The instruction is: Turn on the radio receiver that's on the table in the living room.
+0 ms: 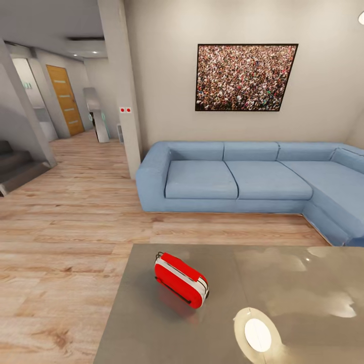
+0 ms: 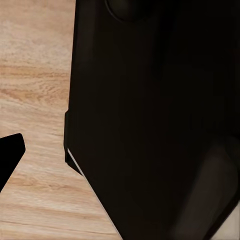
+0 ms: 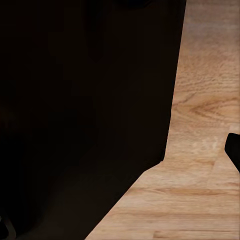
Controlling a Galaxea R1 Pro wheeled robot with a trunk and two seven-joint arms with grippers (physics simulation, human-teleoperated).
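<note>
Standing on the tabletop (image 1: pixel 151 323) near its left part, the radio receiver (image 1: pixel 181 280) is red with a white band.

It is tilted, with its thin black handle along the lower side, and its red colour reflects in the glossy grey top; a round bright reflection of a lamp (image 1: pixel 258 333) lies on the same surface, to the right of the radio and nearer to the camera. Behind the table is the light wood floor (image 1: pixel 76 222), then the blue L-shaped sofa (image 1: pixel 237 179) against the beige wall, and above it the framed crowd picture (image 1: pixel 245 77). At far left a corridor leads to a wooden door (image 1: pixel 64 99). Both wrist views show a dark body over the wood floor, so I cannot tell how far the fingers of either gripper are open.
</note>
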